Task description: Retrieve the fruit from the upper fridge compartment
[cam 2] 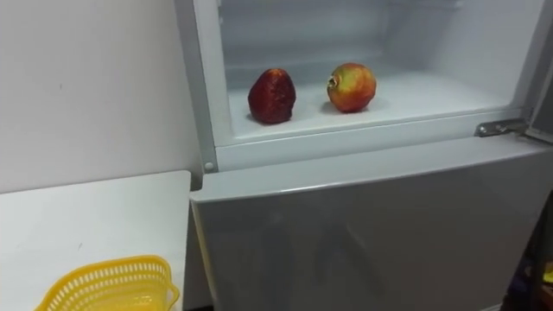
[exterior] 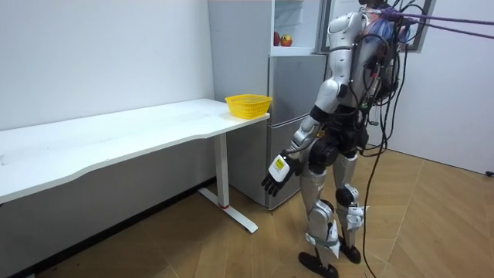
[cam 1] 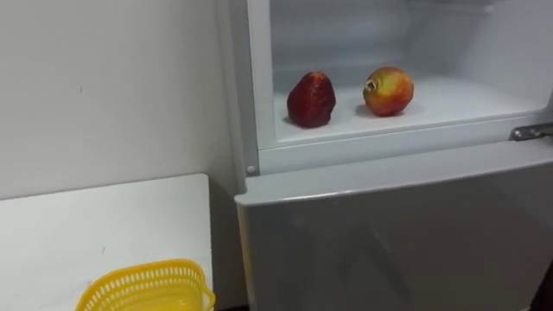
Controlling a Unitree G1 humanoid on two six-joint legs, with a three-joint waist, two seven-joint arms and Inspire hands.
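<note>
You must reach up and forward: your left hand (exterior: 278, 171) hangs low, fingers loosely spread, while the dark fruit (cam 1: 311, 99) sits on the fridge shelf (cam 1: 458, 97), left of the round fruit (cam 1: 388, 91).

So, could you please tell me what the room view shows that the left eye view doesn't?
Room view: the robot standing at the fridge, its left hand hanging open, and the floor. Left eye view: a metal hinge at the open compartment's right edge. Both: a dark red fruit and a red-yellow fruit on the upper shelf, plus the basket on the table.
</note>
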